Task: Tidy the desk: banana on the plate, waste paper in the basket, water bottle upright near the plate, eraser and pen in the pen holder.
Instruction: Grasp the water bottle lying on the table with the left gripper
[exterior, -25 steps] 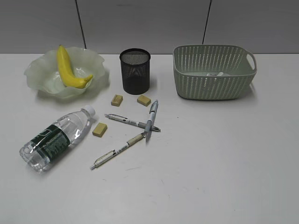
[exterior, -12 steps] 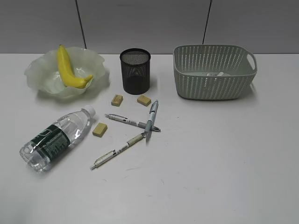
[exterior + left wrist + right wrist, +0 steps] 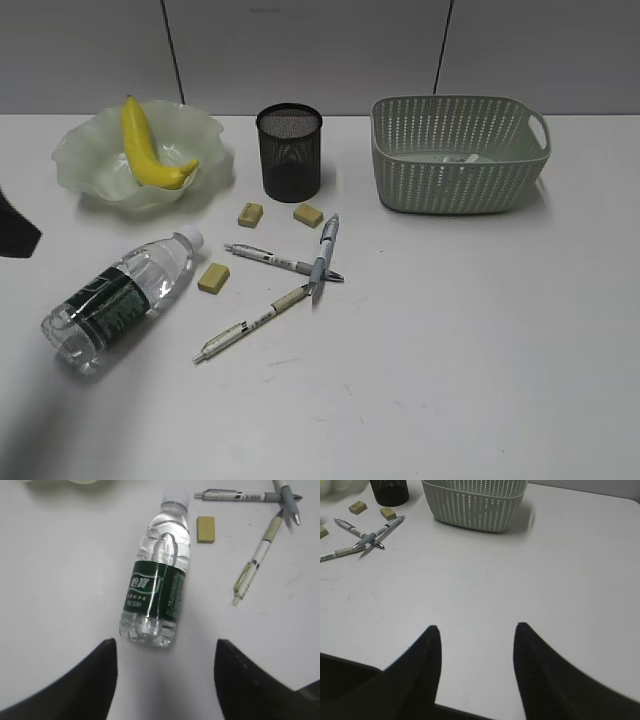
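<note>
The banana (image 3: 148, 150) lies in the wavy plate (image 3: 75, 165). The waste paper (image 3: 462, 158) lies inside the basket (image 3: 455, 190). The water bottle (image 3: 120, 295) lies on its side on the desk (image 3: 450, 330). It also shows in the left wrist view (image 3: 157, 590). My left gripper (image 3: 165, 647) is open and empty, just short of the bottle's base. Three erasers (image 3: 213, 277) and three pens (image 3: 280, 262) lie in front of the pen holder (image 3: 289, 155). My right gripper (image 3: 477, 630) is open and empty over bare desk.
A dark part of the left arm (image 3: 15, 232) shows at the left edge of the exterior view, between plate and bottle. The basket (image 3: 475, 505), pens (image 3: 370, 537) and erasers (image 3: 388, 513) lie far ahead of the right gripper.
A dark part of the left arm has come into the exterior view at its left edge. The objects have not moved.
</note>
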### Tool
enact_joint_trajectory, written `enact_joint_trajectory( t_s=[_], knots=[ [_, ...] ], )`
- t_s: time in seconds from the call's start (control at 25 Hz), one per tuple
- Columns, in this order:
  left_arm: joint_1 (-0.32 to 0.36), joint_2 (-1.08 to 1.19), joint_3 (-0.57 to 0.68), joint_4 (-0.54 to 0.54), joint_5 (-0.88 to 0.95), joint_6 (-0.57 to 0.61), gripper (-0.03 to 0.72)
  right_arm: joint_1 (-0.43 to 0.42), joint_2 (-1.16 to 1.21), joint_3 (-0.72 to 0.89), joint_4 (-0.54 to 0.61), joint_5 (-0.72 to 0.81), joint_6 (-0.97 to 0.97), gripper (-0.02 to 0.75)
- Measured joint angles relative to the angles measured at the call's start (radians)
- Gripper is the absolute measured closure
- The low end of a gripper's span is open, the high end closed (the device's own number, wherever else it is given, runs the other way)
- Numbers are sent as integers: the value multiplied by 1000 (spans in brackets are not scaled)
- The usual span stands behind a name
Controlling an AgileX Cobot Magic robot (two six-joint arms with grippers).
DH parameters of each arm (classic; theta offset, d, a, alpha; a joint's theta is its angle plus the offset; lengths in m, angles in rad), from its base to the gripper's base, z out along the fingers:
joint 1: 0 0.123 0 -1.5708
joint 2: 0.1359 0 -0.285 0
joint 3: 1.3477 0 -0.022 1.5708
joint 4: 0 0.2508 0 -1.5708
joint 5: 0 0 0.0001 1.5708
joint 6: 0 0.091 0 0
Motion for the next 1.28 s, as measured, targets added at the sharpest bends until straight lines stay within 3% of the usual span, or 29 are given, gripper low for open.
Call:
enact_joint_trajectory(
  t_s=[0.16, 0.32, 0.52, 0.68, 1.0, 1.28],
  knots=[
    [-7, 251, -128, -2, -2, 5, 190, 0, 0, 0, 1, 0, 0, 356],
    [-67, 414, -238, 14, -17, 7, 115, 0, 0, 0, 1, 0, 0, 356],
    [-168, 574, -371, 139, -27, 7, 86, 0, 0, 0, 1, 0, 0, 356],
    [-198, 675, -463, 189, 51, 1, 83, 0, 0, 0, 1, 0, 0, 356],
    [-199, 795, -513, 235, 136, -40, 20, 0, 0, 0, 1, 0, 0, 356],
    [-199, 849, -514, 254, 110, -56, 20, 0, 0, 0, 1, 0, 0, 356]
  ],
)
